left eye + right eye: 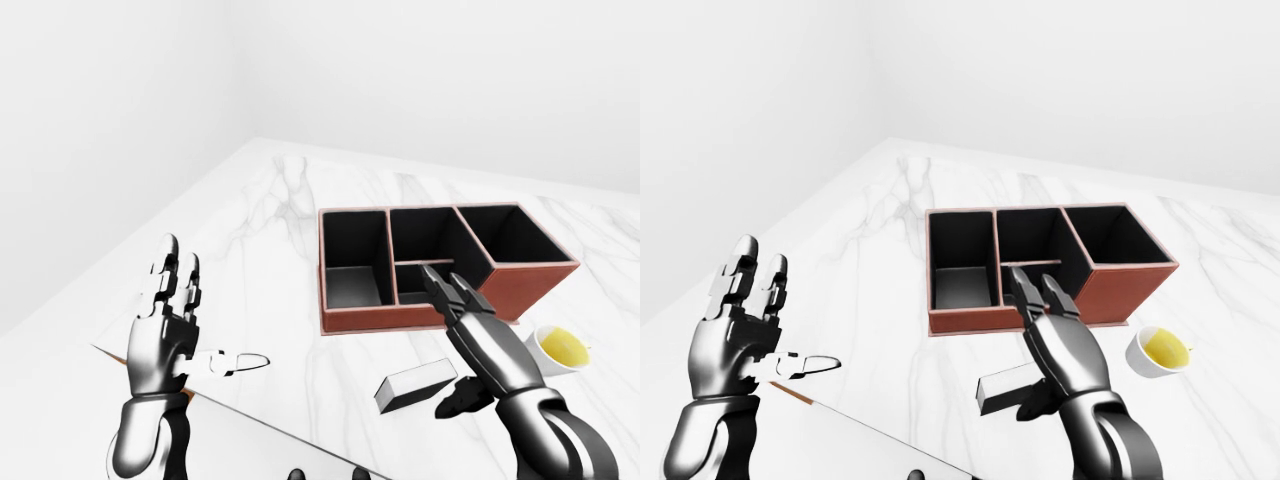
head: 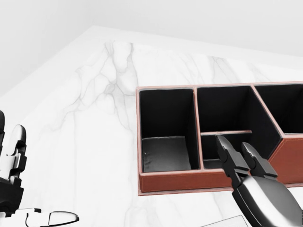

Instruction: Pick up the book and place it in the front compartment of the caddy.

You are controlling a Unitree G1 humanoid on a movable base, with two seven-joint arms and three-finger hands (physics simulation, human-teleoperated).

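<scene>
Book (image 1: 413, 387) left of open right hand (image 1: 478, 345), caddy (image 1: 436, 265) beside; no legible writing.

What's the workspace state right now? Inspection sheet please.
Surface: white marble table.
Job's things: caddy upright, compartments look empty; book lying on the table below it, not in the caddy.
Clutter: white cup with a yellow inside at the right of the caddy.
Grippers: left hand raised, fingers spread, empty; right hand to the right of the book, fingers extended, not closed on it.
Cables: nothing seen.
Surroundings: plain pale walls.
</scene>
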